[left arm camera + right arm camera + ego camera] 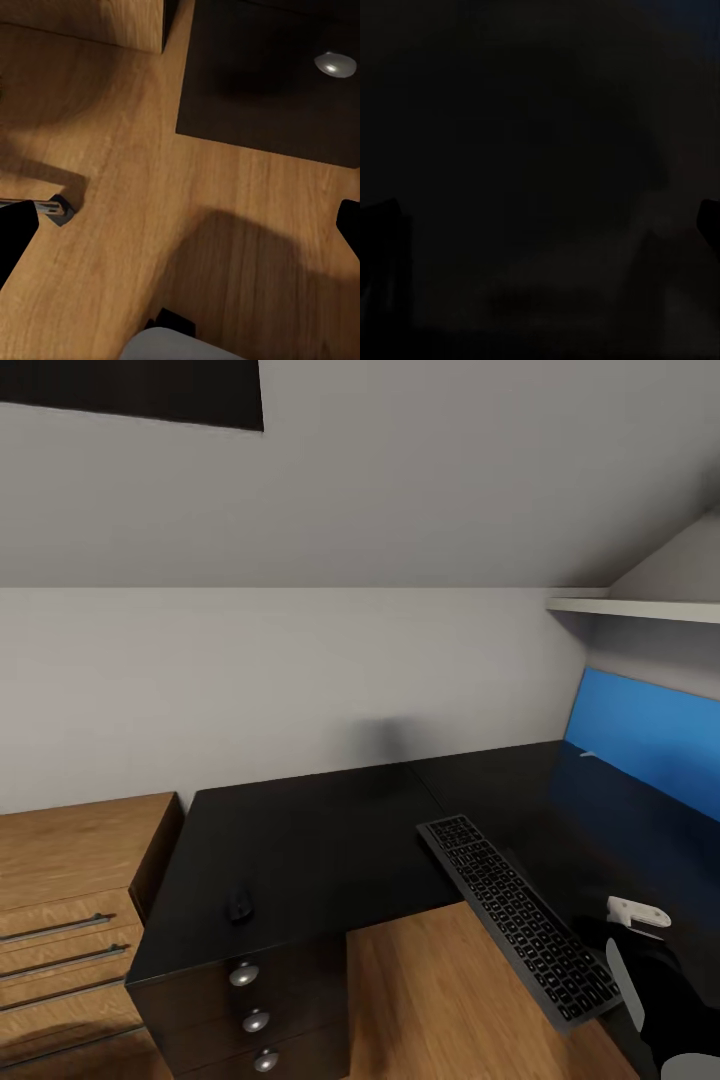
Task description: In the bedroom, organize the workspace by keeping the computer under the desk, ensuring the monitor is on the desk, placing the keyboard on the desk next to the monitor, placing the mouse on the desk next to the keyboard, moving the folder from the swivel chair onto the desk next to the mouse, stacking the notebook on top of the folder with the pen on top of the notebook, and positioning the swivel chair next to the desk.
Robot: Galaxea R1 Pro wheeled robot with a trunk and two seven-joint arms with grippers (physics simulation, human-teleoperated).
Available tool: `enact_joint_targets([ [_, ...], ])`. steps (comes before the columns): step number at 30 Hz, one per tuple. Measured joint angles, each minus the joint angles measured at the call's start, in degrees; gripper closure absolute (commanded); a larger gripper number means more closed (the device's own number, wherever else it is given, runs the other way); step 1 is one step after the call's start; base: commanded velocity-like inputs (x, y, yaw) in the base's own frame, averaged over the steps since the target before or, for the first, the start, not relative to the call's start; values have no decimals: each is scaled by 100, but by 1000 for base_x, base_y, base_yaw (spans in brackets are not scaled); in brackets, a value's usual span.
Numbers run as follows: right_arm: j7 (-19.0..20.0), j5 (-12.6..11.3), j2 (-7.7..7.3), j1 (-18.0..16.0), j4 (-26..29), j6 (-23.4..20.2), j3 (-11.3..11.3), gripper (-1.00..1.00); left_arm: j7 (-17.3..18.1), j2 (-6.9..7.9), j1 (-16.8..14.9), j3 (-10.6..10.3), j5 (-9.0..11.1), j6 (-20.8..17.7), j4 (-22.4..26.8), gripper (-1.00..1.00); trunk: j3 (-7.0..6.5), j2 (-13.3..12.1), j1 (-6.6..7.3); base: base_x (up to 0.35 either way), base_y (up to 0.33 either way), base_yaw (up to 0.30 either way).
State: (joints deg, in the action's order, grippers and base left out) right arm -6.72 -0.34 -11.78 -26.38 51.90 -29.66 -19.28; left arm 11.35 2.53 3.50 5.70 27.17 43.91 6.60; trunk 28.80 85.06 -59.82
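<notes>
My left end effector (180, 225) hangs spread wide over bare wooden floor (112, 225), holding nothing, its two fingertips (15, 232) dark at the edges of the wrist view. Just beyond it I see the foot of the drawer unit (270, 82) with one silver knob (335, 64). My right end effector (540, 225) also looks spread and empty, though that wrist view is nearly black, probably because it points at the dark desk top. In the head view my right arm (655, 970) sits low beside the keyboard's near end.

The keyboard (515, 915) lies slantwise on the desk (320, 830), its near end overhanging the inner edge, so I judge it needs squaring. The mouse (241, 906) sits well apart from it, above the drawers. I'd say it must come closer. A blue panel (645, 735) lines the wall, and a wooden chest (70, 920) stands beside the desk.
</notes>
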Motion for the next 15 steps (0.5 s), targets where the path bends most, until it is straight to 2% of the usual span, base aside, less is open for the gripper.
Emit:
enact_joint_targets([
  [15, 1, -8, 0, 1, 0, 3, 0, -100, 0, -6, 0, 0, 0, 0, 0, -100, 0, 0, 0, -28, 31, 0],
])
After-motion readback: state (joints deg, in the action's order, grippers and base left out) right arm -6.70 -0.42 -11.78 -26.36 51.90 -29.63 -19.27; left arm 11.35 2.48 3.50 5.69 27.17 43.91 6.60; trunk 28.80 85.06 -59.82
